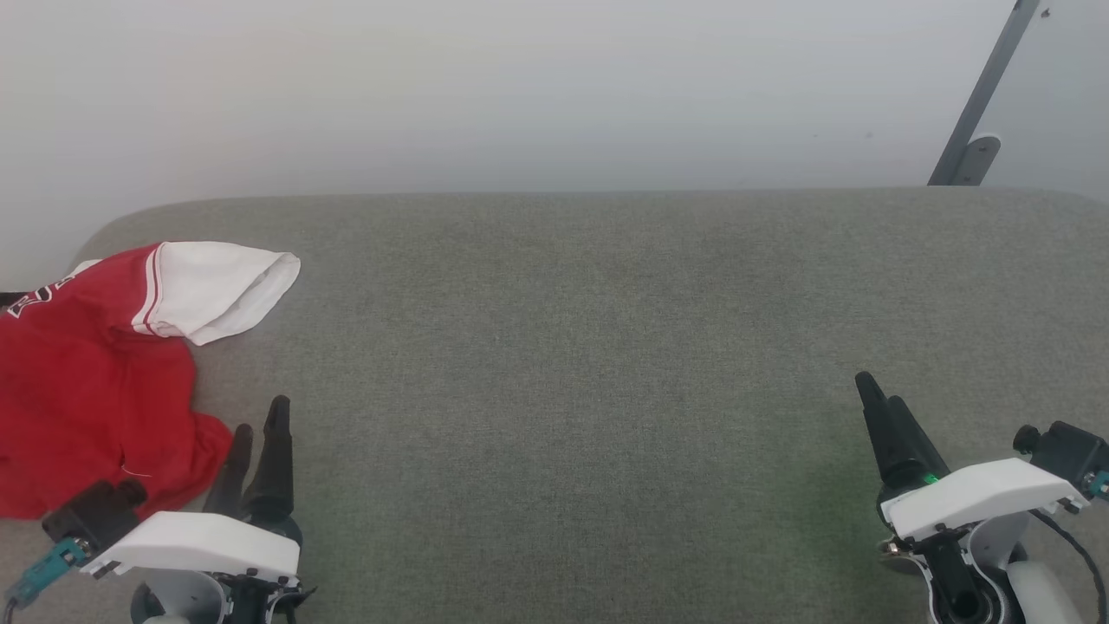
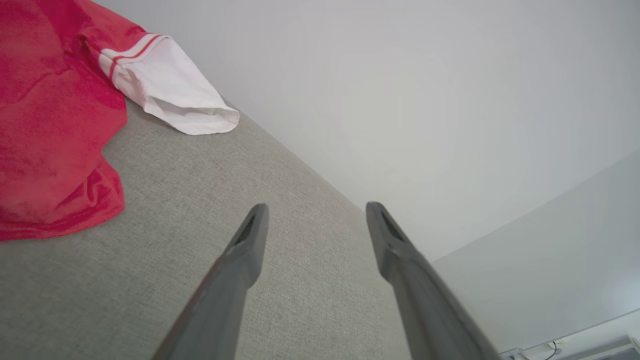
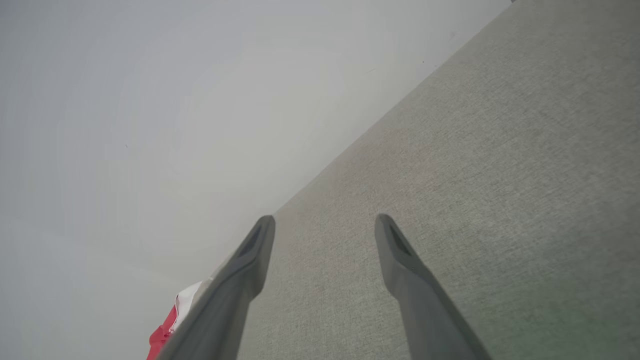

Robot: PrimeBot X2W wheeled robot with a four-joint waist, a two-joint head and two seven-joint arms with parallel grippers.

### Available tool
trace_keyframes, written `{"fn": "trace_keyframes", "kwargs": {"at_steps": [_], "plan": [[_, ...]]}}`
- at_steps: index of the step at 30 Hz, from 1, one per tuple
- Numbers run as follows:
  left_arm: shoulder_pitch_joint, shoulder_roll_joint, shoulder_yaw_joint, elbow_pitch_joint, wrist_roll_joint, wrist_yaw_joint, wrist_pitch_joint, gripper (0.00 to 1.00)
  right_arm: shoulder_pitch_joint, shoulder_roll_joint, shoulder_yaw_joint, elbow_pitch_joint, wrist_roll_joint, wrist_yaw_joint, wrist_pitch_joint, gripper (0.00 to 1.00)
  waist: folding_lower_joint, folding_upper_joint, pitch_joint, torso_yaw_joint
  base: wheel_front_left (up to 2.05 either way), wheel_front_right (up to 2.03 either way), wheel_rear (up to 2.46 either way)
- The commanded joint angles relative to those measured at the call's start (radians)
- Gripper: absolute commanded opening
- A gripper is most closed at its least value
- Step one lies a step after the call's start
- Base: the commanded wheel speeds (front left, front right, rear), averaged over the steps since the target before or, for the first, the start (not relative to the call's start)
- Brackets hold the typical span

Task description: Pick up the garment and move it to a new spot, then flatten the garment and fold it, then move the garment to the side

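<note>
Nearest me, the left gripper (image 1: 260, 416) hangs just beside the garment (image 1: 87, 390), which lies crumpled at the far left of the grey padded surface (image 1: 563, 347). I judge nothing is done yet: pickup, flattening, folding and setting aside all remain. Its jaws are spread wide and empty, touching nothing; the right gripper (image 1: 877, 390), well apart, is likewise parted and holds nothing

surface: grey fabric bed (image 1: 606, 347) | on it: crumpled garment (image 1: 95, 381), far-left edge
</note>
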Motion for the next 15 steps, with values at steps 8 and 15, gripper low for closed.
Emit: {"fn": "trace_keyframes", "kwargs": {"at_steps": [8, 15], "plan": [[-0.022, 0.003, 0.018, -0.018, 0.111, -0.018, -0.029, 1.0, -0.026, -0.012, 0.002, -0.022, -0.092, 0.0, -0.019, 1.0, 0.0, 0.0, 0.003, -0.001, 0.0, 0.0, 0.0], [-0.023, -0.002, 0.03, -0.023, 0.198, -0.028, -0.049, 1.0, -0.024, -0.019, 0.002, -0.03, -0.162, 0.0, -0.026, 1.0, 0.0, 0.0, 0.006, 0.0, 0.0, 0.0, 0.0]]}}
